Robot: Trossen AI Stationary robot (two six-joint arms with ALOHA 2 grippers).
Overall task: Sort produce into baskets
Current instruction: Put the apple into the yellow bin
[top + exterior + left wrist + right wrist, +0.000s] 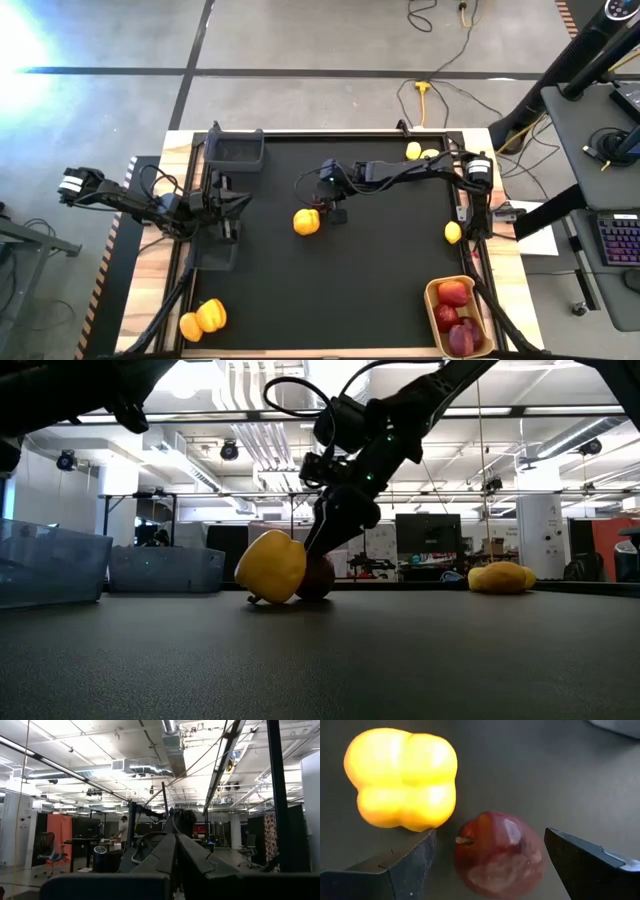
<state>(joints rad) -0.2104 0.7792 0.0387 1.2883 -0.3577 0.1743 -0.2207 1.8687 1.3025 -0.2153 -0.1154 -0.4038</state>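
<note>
Apple [499, 854], dark red, lay mid-mat touching a yellow pepper [402, 777], sitting between my right gripper [490, 865] fingers w/ stem toward the pepper. Jaws were wide open, gripping nothing, one finger crowding the pepper. Left gripper [225, 205] waited by the dark bin [234, 150]; couldn't tell its state.

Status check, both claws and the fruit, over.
Right claw open, straddling dark red round apple mid-mat. Yellow lobed pepper right beside the apple, crowding one finger. Left claw parked near dark rectangular bin.
</note>
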